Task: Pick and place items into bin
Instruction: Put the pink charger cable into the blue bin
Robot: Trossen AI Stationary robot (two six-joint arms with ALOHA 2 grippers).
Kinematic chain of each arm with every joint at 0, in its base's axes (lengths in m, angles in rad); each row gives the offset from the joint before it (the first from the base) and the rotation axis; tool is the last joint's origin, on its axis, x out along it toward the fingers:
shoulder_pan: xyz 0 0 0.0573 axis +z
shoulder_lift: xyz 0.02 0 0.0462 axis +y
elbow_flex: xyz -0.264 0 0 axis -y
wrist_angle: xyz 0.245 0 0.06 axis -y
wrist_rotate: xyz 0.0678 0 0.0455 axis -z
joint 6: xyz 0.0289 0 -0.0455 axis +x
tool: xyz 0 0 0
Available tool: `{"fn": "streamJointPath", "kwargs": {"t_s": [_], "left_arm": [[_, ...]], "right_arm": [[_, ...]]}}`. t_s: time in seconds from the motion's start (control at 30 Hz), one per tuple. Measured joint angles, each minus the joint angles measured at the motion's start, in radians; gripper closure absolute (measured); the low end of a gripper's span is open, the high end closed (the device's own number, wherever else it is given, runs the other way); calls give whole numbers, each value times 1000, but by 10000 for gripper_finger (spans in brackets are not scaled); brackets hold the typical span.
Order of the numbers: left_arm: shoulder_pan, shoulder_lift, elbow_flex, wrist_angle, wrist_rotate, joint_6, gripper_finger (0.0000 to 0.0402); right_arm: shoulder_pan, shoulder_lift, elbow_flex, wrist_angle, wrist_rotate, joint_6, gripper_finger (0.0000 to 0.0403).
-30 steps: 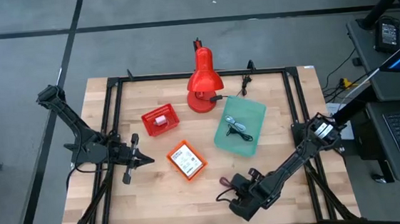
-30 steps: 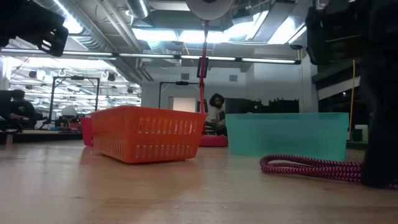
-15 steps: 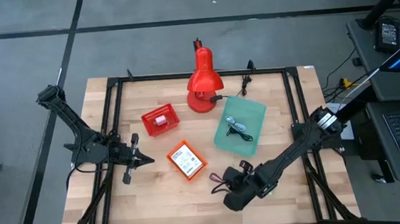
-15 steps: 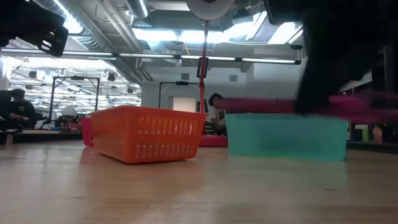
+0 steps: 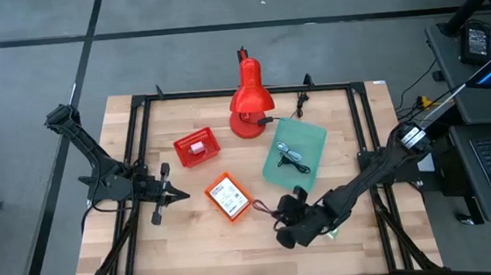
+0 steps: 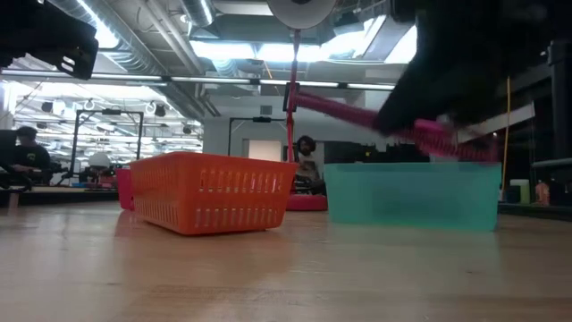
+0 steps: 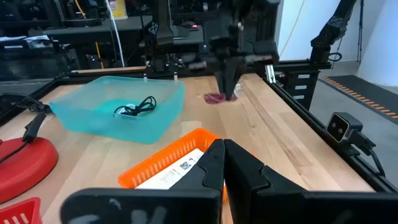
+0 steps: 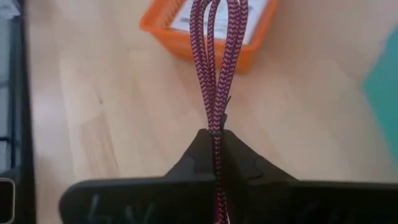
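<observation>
Currently the right gripper (image 5: 279,210) is pinching the purple strap (image 8: 214,62) between fully closed fingers and carrying it above the front part of the table (image 5: 193,247), between the orange basket (image 5: 229,197) and the teal bin (image 5: 295,155); in the right wrist view the braided loops are running out from the closed fingers toward the orange basket, and in the low view the strap is hanging in the air level with the teal bin's rim. Items already lying in containers: the black coiled cable (image 5: 294,160) in the teal bin; a white printed card (image 5: 225,193) in the orange basket; a pale pink piece (image 5: 197,146) in the small red basket (image 5: 196,147). The left gripper (image 5: 167,195) is waiting with fingers closed and nothing held, hovering near the left side of the table just beside the orange basket. The red desk lamp (image 5: 248,102) is standing at the back edge and is no part of the job. Judging by what lies where, the task is looking nearly finished: only a small pale green item is showing on the bare wood, and that and the strap in hand are seeming to be the last things left to drop; which container the strap is heading for cannot be told.
</observation>
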Motion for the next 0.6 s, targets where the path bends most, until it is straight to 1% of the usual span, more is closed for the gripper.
{"fn": "streamJointPath", "kwargs": {"t_s": [0.17,0.3,0.5,0.6], "left_arm": [[0,1,0,0,0,-2,400],[0,15,0,1,-1,-26,400],[0,54,0,0,-23,-37,400],[0,73,0,1,-56,-37,400]], "right_arm": [[-5,0,-203,396,41,-80,403],[-10,-29,-297,583,80,-173,403],[-9,-120,-338,622,108,-347,403],[-9,-160,-371,711,110,-478,403]]}}
